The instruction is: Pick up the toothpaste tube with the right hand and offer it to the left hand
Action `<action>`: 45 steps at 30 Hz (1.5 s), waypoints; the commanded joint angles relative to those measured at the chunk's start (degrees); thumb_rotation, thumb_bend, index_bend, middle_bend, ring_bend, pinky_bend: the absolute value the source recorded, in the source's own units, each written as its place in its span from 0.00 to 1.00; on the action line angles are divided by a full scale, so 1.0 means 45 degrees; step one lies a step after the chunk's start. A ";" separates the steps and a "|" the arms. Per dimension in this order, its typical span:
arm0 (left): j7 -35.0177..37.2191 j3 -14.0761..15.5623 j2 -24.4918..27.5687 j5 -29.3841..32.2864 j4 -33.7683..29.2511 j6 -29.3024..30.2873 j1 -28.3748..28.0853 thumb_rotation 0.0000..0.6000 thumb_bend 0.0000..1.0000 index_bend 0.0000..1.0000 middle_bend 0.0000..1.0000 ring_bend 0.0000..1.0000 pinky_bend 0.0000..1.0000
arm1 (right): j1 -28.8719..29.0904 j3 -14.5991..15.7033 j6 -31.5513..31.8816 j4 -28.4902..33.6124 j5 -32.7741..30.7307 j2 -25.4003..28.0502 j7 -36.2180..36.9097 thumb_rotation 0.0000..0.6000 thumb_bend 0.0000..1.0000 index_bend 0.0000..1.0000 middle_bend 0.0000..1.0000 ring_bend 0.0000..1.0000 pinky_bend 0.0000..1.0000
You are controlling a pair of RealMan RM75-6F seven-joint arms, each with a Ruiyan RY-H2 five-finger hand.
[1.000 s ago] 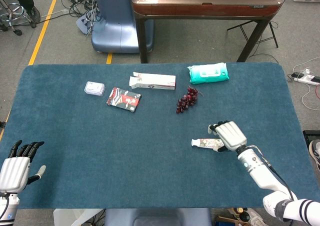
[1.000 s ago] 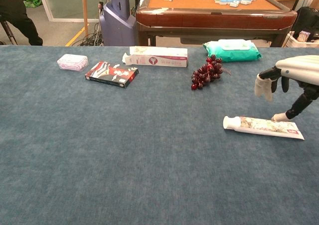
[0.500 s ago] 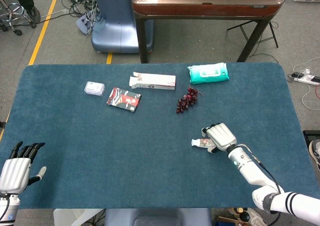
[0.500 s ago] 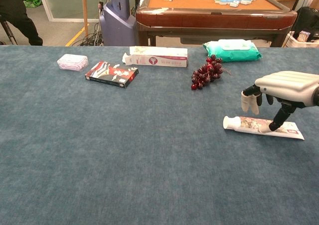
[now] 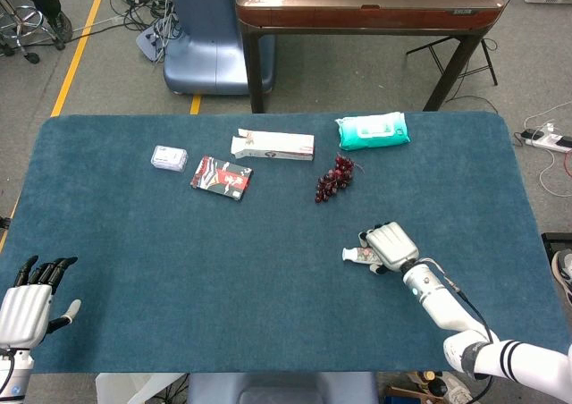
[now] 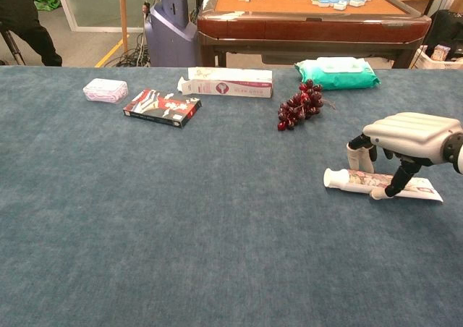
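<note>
A wide table covered in dark blue felt fills both views. Near its right front, the toothpaste tube lies flat on the felt, cap end pointing left. The right hand arches over the tube, with fingertips coming down behind it and the thumb in front; the tube is not lifted, and whether the hand actually grips it cannot be told. The left hand sits at the table's front left corner, fingers spread and holding nothing.

Along the far side lie a small white-and-pink packet, a dark red packet, a long white carton, a bunch of dark red grapes and a green pack of wipes. Beyond the table are a grey floor with a yellow line, tangled cables, a blue machine base and a brown wooden table.
</note>
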State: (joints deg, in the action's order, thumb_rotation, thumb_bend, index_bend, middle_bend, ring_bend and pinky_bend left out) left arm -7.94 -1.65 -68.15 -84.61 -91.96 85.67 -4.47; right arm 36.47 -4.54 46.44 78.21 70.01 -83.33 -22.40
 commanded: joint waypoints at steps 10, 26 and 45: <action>0.0163 -0.0013 -0.0051 0.0002 0.0159 -0.0042 0.0015 1.00 0.25 0.19 0.22 0.22 0.05 | 0.0035 -0.0088 0.0527 0.0274 -0.0005 0.0257 0.0097 1.00 0.24 0.43 0.49 0.36 0.40; 0.0295 -0.0008 -0.0009 0.0000 0.0221 -0.0016 0.0089 1.00 0.25 0.19 0.22 0.22 0.05 | 0.0211 0.0125 0.0396 -0.0068 -0.0340 -0.0187 -0.0209 1.00 0.10 0.43 0.49 0.36 0.40; 0.0408 -0.0012 -0.0103 0.0055 0.0373 -0.0057 0.0133 1.00 0.25 0.19 0.22 0.22 0.05 | 0.0294 0.0425 0.0134 -0.0315 -0.0750 -0.0290 -0.0518 1.00 0.32 0.45 0.51 0.37 0.40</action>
State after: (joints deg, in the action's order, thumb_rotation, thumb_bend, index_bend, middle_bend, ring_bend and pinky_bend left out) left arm -6.10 -1.71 -68.62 -84.37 -90.28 85.41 -3.87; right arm 37.79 -2.66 47.07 76.78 66.66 -84.64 -24.69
